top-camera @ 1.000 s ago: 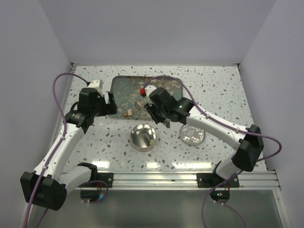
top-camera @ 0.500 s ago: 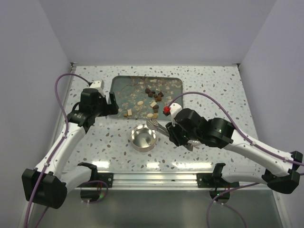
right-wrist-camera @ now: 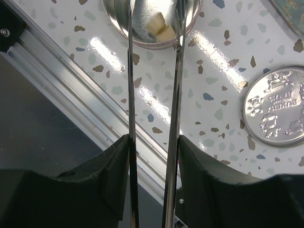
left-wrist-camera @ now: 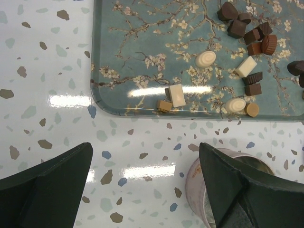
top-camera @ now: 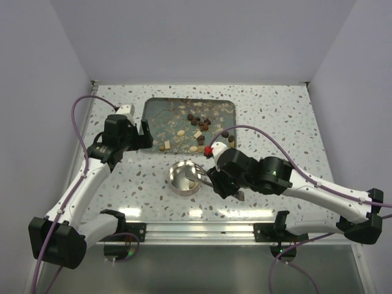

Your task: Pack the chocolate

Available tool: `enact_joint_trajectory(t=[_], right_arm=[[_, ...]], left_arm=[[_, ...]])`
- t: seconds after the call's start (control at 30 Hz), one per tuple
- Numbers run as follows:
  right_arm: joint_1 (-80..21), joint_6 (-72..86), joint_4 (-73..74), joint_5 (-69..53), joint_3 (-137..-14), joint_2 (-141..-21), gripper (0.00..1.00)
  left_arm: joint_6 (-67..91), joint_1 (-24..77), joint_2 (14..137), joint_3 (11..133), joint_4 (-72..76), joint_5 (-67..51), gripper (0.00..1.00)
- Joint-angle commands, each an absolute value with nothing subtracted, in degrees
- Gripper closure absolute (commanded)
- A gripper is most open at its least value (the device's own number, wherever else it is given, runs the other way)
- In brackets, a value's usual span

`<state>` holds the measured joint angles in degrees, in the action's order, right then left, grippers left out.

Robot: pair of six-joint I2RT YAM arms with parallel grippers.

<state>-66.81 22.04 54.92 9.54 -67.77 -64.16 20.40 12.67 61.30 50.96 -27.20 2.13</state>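
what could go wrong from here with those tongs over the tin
The tongs held by the right pincer reach over the round tin holding two cream-white pieces; moving low and sideways might catch the rim and shove the tin. Swinging toward the tray, the pincer might also knock the embossed lid lying nearby.

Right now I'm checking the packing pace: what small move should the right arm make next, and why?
Probably the right gripper should lift its metal tongs clear of the round silver tin and head for the floral blue tray. Two cream-white pieces appear to lie in the tin between the tongs' spread arms, while many chocolates remain on the tray.
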Motion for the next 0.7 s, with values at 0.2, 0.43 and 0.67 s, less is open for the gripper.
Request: enact_joint_trajectory(t=[0.2,0.43,0.67], right_arm=[[-67.06,21.89,51.77,11.95,-71.45,-65.83,0.55],[-65.22,18.55,47.30,13.10,-76.55,-71.09,0.57],[-55.12,13.19,39.64,7.30,-79.36,-78.92,0.58]], left_arm=[[20.04,12.66,61.43,50.19,-24.87,2.28,0.00],[19.86,12.66,62.14,50.45,-24.43,2.46,0.00],[19.86,12.57,62.49,50.80,-24.52,2.81,0.00]])
